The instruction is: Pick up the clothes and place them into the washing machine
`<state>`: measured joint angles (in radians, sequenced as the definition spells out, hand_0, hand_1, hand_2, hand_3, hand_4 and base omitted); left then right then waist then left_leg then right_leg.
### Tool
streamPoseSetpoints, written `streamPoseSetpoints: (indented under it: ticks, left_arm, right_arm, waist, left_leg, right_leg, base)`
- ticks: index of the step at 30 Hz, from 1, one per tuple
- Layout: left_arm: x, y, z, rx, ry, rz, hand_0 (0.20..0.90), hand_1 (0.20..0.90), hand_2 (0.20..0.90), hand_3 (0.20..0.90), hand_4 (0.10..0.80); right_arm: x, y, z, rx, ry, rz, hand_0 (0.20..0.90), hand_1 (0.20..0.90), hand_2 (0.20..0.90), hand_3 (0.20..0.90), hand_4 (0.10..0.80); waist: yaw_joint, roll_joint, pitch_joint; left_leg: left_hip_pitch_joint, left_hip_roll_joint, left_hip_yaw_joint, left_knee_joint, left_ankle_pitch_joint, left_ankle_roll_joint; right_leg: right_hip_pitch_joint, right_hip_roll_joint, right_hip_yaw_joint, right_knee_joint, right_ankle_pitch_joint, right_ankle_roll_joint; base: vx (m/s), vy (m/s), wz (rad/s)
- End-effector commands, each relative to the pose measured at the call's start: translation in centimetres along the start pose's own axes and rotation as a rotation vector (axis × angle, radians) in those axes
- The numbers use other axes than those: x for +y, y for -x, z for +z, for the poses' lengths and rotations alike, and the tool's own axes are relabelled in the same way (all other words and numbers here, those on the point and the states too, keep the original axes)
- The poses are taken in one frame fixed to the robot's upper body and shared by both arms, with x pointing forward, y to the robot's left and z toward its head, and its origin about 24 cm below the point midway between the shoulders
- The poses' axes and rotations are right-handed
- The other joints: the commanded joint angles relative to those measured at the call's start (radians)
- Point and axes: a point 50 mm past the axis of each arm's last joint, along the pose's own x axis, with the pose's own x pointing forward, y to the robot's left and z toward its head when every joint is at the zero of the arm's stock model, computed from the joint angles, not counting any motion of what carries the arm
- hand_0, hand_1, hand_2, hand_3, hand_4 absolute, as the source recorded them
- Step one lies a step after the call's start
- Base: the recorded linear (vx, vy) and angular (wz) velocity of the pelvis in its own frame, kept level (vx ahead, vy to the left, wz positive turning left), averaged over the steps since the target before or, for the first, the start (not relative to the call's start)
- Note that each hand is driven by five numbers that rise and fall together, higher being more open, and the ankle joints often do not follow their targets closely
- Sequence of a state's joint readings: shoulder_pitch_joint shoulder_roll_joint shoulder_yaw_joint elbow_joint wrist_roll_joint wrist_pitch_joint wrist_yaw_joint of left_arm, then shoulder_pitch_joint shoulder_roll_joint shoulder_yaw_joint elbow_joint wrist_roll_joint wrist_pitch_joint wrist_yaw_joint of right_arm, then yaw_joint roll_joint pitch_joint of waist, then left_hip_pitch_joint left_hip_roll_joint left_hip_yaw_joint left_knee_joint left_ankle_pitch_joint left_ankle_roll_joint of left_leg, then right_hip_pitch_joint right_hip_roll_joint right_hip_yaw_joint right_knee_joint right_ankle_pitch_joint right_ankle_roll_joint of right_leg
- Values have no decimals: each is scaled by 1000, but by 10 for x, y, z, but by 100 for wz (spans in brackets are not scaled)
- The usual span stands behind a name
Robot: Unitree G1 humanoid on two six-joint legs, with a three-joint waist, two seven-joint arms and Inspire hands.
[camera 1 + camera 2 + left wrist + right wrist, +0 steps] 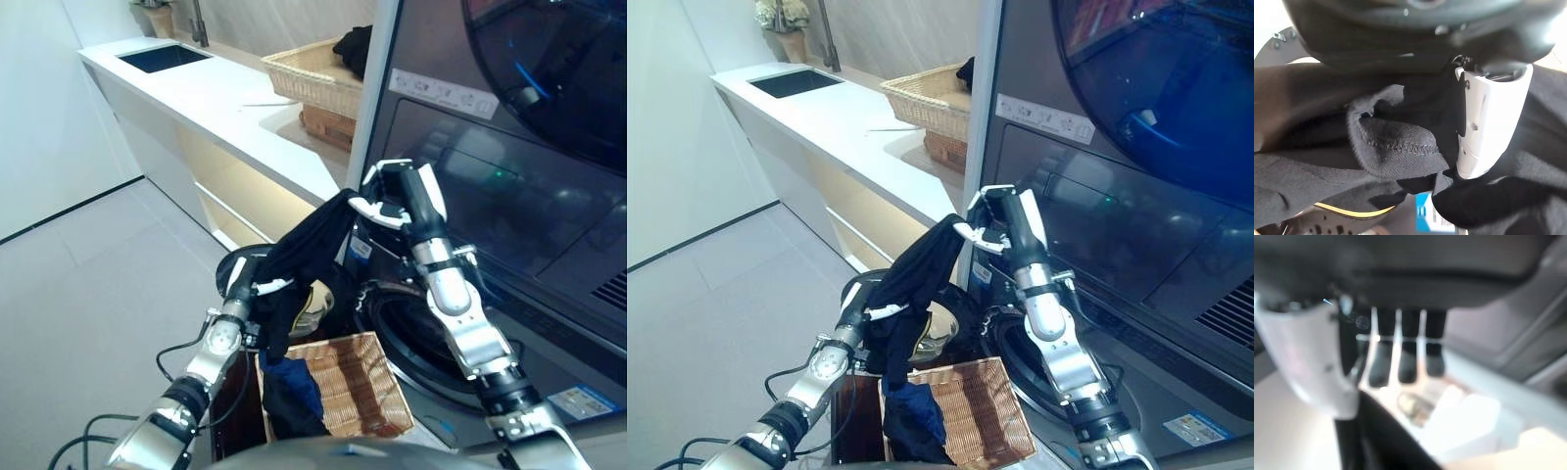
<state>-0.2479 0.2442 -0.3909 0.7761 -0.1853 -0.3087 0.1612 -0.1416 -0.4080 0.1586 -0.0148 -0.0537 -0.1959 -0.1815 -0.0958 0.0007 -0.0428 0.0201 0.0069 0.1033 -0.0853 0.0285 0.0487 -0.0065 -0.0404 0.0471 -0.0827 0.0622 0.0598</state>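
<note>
A black garment [309, 245] hangs stretched between my two hands in front of the washing machine [509, 206]. My right hand [407, 196] is raised and pinches the garment's top corner; its thumb [1303, 362] shows over dark cloth [1381, 440]. My left hand [240, 279] is lower and grips the garment's other end, thumb [1488, 117] pressed on the cloth [1391, 147]. The machine's round drum opening [402, 338] lies below my right arm. A shallow wicker basket [362, 387] on a dark brown box [230, 421] holds a dark blue garment [289, 392].
The machine's open round door [230, 259] stands behind my left hand. A white counter [225, 108] with a sink [167, 57] runs along the back left. A second wicker basket [313, 73] with dark cloth [353, 49] sits on it. Grey tiled floor [88, 284] lies left.
</note>
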Motion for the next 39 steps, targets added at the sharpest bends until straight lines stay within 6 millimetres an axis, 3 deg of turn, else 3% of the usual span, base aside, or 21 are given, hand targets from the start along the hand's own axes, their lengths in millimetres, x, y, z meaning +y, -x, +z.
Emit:
streamPoseSetpoints:
  ticks: [1, 14, 15, 17, 18, 21, 27, 39]
  left_arm:
    - [35, -22, 42, -172, -29, 119, 200, 200, 200, 200, 300]
    - [55, -26, 79, -319, 30, 217, 200, 200, 200, 200, 300]
    - [58, -27, 85, -335, 19, 232, 200, 200, 200, 200, 300]
    - [60, -28, 88, -345, 10, 234, 200, 200, 200, 200, 300]
    - [62, -29, 94, -359, -12, 231, 200, 200, 200, 200, 300]
    - [68, -30, 111, -416, -104, 228, 200, 200, 200, 200, 300]
    - [78, -33, 127, -431, -365, 194, 200, 200, 200, 200, 300]
    - [88, -32, 151, -507, -594, 214, 200, 200, 200, 200, 300]
  right_arm:
    - [-38, -11, 28, -184, -25, -263, 200, 200, 200, 200, 300]
    - [-19, 13, -21, 60, 0, -168, 200, 200, 200, 200, 300]
    - [-18, 16, -29, 101, 38, -151, 409, 409, 409, 409, 449]
    - [-18, 17, -33, 118, 58, -137, 667, 667, 667, 667, 633]
    - [-18, 19, -37, 141, 87, -114, 900, 900, 900, 900, 800]
    - [-20, 24, -47, 192, 105, -117, 900, 900, 900, 900, 800]
    - [-21, 24, -50, 204, 104, -114, 900, 900, 900, 900, 800]
    - [-17, 25, -48, 192, 96, -63, 900, 900, 900, 900, 800]
  waist:
    - [13, -15, -84]
    - [8, -11, -77]
    - [7, -12, -76]
    - [6, -12, -75]
    - [6, -12, -75]
    - [6, -12, -73]
    - [6, -8, -69]
    - [8, 0, -67]
  left_leg:
    - [44, -26, 27, -2, -79, -44]
    - [49, -25, 32, -1, -79, -46]
    - [48, -25, 32, -2, -79, -47]
    - [48, -25, 33, -2, -79, -47]
    - [48, -25, 33, -2, -79, -47]
    - [49, -24, 31, -2, -79, -47]
    - [51, -23, 31, 0, -79, -46]
    - [52, -23, 23, -1, -80, -46]
  right_leg:
    - [-11, 16, -26, 38, -27, 11]
    - [-6, 17, -23, 34, -26, 9]
    - [-6, 17, -22, 33, -26, 9]
    - [-6, 18, -23, 33, -26, 9]
    - [-4, 18, -25, 32, -27, 9]
    - [-4, 18, -26, 32, -27, 8]
    - [-1, 18, -27, 34, -29, 9]
    - [4, 16, -33, 33, -32, 8]
  base:
    - [0, 0, 0]
    - [-1, 0, -1]
    - [0, 0, 0]
    - [0, 0, 0]
    - [0, 0, 0]
    - [0, 0, 0]
    - [0, 0, 0]
    - [1, -1, 1]
